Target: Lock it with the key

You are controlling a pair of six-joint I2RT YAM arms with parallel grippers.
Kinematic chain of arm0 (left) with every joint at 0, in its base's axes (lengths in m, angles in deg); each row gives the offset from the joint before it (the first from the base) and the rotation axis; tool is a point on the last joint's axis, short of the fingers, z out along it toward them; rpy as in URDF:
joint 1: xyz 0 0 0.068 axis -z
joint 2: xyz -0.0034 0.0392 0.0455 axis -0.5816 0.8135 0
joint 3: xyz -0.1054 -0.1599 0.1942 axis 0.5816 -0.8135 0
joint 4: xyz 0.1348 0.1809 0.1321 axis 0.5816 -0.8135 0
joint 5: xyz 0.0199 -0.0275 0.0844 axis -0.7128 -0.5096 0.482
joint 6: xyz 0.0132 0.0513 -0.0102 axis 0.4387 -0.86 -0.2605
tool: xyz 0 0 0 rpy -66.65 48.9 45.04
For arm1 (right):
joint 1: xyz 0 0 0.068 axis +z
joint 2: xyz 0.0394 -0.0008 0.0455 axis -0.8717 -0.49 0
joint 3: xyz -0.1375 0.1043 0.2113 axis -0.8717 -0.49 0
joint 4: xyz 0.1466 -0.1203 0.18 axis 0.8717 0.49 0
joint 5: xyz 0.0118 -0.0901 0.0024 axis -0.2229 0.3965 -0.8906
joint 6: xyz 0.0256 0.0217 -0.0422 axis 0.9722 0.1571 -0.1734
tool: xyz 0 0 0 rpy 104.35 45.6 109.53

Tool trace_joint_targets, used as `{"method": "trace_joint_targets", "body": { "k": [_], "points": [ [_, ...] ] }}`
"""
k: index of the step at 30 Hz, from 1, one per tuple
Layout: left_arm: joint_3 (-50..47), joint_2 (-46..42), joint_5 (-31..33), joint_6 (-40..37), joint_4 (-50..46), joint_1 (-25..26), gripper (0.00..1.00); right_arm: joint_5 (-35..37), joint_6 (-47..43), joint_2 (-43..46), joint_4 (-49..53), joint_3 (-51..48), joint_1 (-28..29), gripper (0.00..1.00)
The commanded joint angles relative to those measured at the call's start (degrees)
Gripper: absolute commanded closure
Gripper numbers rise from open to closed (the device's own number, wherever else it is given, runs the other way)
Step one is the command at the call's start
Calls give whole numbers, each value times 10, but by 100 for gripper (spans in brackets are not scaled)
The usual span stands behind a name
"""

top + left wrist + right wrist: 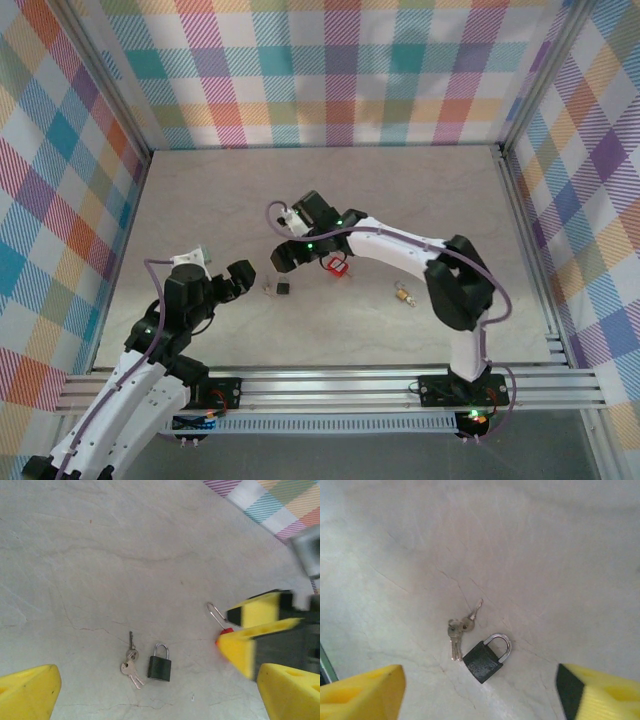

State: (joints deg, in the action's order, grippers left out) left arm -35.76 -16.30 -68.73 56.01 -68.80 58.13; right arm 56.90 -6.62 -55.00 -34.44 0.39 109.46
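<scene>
Right hand (479, 692) wide open, empty, over black padlock (482, 661) with keys (456, 635) just beside it.

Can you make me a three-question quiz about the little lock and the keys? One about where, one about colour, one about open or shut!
1. Where are the keys?
A) beside the padlock on the table
B) stuck in the padlock's keyhole
C) pinched in a gripper

2. What colour is that padlock's body?
A) green
B) white
C) black

3. How is the right gripper?
A) shut on the keys
B) open, holding nothing
C) shut on the padlock

Answers: 1 A, the keys lie loose just next to the padlock. 2 C, its body is plainly black in both wrist views. 3 B, its jaws stand wide apart with nothing between them.
</scene>
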Motion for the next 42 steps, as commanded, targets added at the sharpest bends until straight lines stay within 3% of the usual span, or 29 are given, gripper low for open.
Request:
{"method": "trace_joint_targets", "body": {
  "k": [1, 6, 12, 19, 28, 42],
  "points": [
    [27, 15, -5, 14, -1, -5, 0, 44, -25, 54, 13, -31, -5, 14],
    [38, 36, -11, 33, 4, -5, 0, 85, -33, 110, 16, -97, -19, 1],
    [81, 88, 6, 46, -23, -4, 0, 137, -37, 164, 7, -165, -34, 1],
    [108, 131, 14, 43, -31, -4, 0, 210, -54, 134, 22, -169, -34, 1],
    [106, 121, 25, 43, -27, -4, 0, 204, -74, 74, 32, -146, -35, 0],
    [95, 122, 17, 44, -16, -5, 0, 215, -99, 5, 46, -113, -40, 15]
  ]
}}
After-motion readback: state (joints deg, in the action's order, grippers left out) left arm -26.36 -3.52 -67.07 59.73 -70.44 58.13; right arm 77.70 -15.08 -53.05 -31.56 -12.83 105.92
